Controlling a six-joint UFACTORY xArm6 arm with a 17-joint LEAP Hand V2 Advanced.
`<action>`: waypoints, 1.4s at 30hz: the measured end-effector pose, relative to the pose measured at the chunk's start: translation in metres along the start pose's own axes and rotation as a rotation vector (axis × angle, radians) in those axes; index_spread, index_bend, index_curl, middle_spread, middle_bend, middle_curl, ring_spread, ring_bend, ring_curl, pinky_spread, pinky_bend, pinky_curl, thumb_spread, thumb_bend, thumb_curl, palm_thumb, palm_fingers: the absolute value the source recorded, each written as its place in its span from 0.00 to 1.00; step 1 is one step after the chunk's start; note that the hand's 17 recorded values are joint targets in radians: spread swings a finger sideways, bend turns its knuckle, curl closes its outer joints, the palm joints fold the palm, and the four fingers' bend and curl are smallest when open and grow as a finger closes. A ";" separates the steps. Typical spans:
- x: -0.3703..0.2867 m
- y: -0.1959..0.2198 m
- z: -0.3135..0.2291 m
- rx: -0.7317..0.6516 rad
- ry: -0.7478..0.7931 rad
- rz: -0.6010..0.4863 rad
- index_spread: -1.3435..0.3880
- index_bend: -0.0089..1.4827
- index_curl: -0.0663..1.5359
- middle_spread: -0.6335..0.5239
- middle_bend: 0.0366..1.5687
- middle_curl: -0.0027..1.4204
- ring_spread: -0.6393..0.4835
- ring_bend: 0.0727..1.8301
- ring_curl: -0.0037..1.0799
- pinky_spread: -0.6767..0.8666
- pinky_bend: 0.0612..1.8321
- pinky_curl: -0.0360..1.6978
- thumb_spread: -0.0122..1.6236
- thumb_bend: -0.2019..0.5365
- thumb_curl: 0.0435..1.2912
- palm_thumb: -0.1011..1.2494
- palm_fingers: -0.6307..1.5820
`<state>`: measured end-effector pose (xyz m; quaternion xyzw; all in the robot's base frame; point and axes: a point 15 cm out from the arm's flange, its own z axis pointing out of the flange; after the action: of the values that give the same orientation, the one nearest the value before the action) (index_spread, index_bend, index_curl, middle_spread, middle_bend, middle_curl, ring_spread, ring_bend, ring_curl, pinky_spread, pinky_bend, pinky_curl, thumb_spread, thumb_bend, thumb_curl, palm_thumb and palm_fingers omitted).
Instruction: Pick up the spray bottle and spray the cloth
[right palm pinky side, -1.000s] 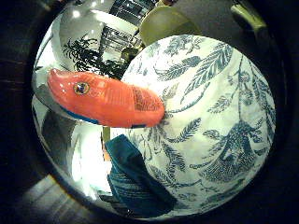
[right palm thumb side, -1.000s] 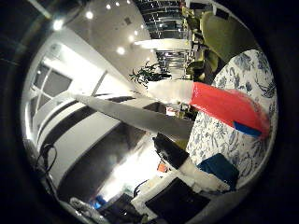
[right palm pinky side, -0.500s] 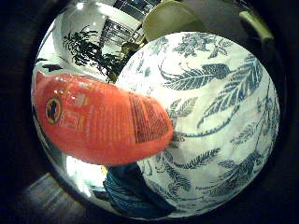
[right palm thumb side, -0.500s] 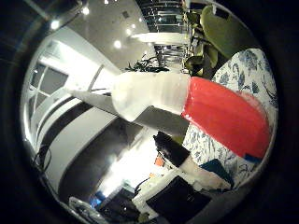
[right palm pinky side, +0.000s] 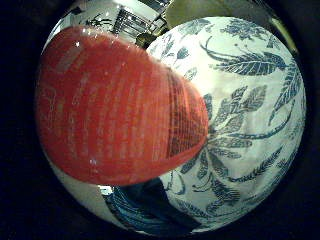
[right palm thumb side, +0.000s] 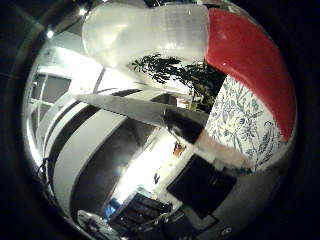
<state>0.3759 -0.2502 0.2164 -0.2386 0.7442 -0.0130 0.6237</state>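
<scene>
The red spray bottle (right palm pinky side: 115, 105) fills much of the right little finger side palm view, so it is very close to my palm. The right thumb side palm view shows its red body (right palm thumb side: 250, 60) and its translucent white top (right palm thumb side: 145, 32). The blue cloth (right palm pinky side: 150, 205) lies on the table beside the bottle, and the bottle hides part of it. The table is covered by a white cloth with blue leaf print (right palm pinky side: 250, 110).
Beyond the table, the right thumb side palm view shows a potted plant (right palm thumb side: 165, 70), a long slanted grey beam (right palm thumb side: 110, 105) and ceiling lights. The leaf-print tablecloth (right palm thumb side: 240, 125) runs on beside the bottle.
The bottle has grown much larger in both views over the last second: my palm has moved in close to it. The blue cloth is now partly covered by the bottle.
</scene>
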 end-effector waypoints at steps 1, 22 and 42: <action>-0.001 0.001 0.002 -0.005 -0.003 -0.002 0.67 0.16 0.26 0.57 0.34 0.30 0.56 0.40 0.31 0.60 0.23 0.16 0.64 0.25 0.25 0.53 0.66; -0.021 -0.001 0.017 -0.091 -0.128 0.001 0.67 0.70 0.48 0.47 0.77 0.43 0.43 0.73 0.51 0.28 0.68 0.33 0.53 0.27 0.44 0.83 0.87; -0.104 -0.006 -0.043 -0.620 0.027 -0.162 0.68 0.79 0.49 0.49 0.86 0.42 0.43 0.79 0.54 0.33 0.65 0.54 0.49 0.26 0.62 0.85 0.82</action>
<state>0.3490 -0.2286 0.3240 -0.4755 0.6996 0.1615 0.5083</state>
